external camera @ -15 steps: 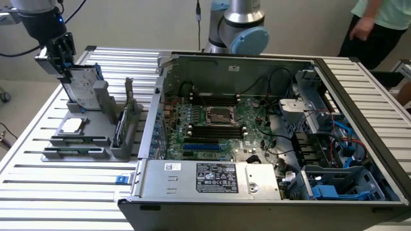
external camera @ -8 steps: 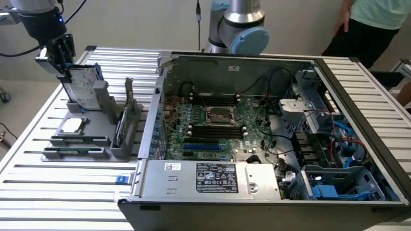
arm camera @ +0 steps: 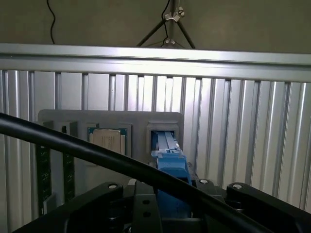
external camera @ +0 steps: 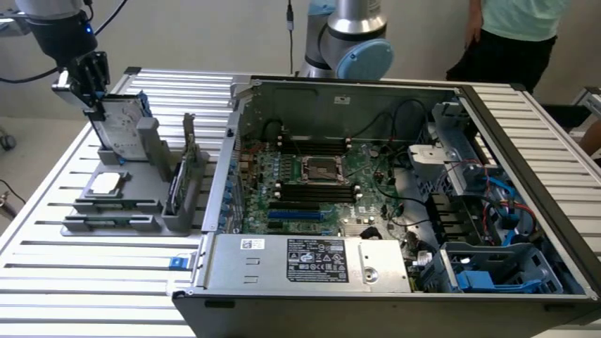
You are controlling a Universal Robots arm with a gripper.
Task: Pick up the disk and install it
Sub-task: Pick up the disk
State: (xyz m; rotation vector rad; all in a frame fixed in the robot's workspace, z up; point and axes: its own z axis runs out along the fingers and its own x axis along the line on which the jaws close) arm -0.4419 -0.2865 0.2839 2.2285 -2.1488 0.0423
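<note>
We see the disk (external camera: 120, 123) standing on edge in a slot of the grey holder (external camera: 112, 224), which lies on the slatted metal worktop (external camera: 94, 289) at the exterior view's left, well apart from the inside of the open computer case (external camera: 348, 98). In the same holder the square processor chip (external camera: 105, 183) lies flat in front of the disk, and a thin dark circuit card (external camera: 179, 184) stands on edge beside it, nearer the case.

The gripper (external camera: 92, 102) is at the disk's upper corner, on the side away from the case. In the wrist view the disk's blue carrier edge runs up between the two halves of the black gripper body, behind a thick black cable (arm camera: 73, 145). Whether the gripper is closed on the disk or merely straddles it, we cannot tell. The disk looks fully seated in its slot.

We judge the disk to be stiff and fairly dense for its size, so it should not sag or bend in a grip. Its metal faces look smooth and may slip under a light squeeze, while the blue plastic carrier probably flexes. We would take it across the two flat faces near the upper edge, not by the plastic alone. It will not like knocks, and the slot walls are likely to bind if it tilts.
</note>
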